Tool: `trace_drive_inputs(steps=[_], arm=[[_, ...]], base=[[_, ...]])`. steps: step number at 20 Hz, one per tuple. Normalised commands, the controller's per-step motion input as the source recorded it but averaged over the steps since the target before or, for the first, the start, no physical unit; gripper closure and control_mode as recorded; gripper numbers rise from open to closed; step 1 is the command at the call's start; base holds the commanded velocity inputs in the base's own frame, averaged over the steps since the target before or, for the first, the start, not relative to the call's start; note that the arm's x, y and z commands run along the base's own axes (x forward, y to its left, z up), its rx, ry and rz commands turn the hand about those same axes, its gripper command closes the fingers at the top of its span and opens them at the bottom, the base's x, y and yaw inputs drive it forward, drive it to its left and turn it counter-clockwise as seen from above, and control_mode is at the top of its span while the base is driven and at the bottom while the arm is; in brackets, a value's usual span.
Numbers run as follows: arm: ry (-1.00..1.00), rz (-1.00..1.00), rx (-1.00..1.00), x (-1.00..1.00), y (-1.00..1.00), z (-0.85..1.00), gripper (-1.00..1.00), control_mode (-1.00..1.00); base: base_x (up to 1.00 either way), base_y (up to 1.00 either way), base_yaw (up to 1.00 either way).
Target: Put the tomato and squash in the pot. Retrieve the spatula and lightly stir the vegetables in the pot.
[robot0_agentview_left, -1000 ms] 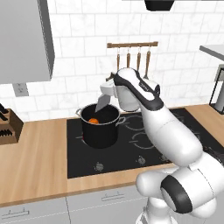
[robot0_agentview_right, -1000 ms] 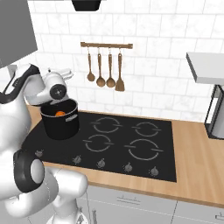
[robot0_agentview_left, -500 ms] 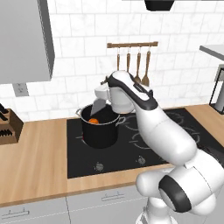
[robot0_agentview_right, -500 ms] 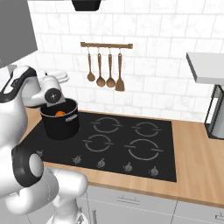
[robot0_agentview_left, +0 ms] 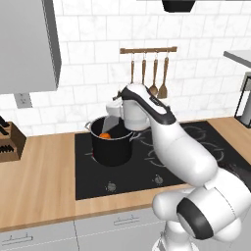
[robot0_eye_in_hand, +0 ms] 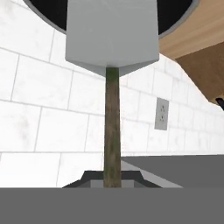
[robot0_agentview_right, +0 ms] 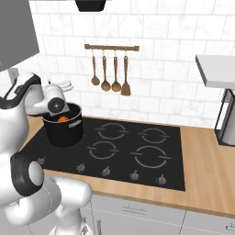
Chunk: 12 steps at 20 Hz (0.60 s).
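Spatula (robot0_eye_in_hand: 111,35) clamped in hand (robot0_agentview_left: 119,100) — blade tilted down into pot (robot0_agentview_left: 112,149), just above tomato (robot0_agentview_left: 105,135)

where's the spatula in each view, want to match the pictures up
Left base view: the spatula, blade slanting down into the pot, left of centre.
Right base view: its blade cannot be made out; the hand is above the pot at far left.
Hand view: blade at top centre, handle running down the middle.
Shared landmark: the pot's rim.

Bright, even rendered light; soft shadows, slightly coarse detail.
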Motion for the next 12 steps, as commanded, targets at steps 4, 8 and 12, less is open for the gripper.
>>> trace_drive_inputs(steps=[4, 8, 12], arm=[[0.0, 0.0, 0.0, 0.07, 0.01, -0.24, 1.0, -1.0], [0.0, 0.0, 0.0, 0.12, 0.04, -0.19, 1.0, -1.0], [0.0, 0.0, 0.0, 0.11, 0.06, -0.16, 1.0, -1.0]], base=[[0.0, 0.0, 0.0], [0.0, 0.0, 0.0], [0.0, 0.0, 0.0]])
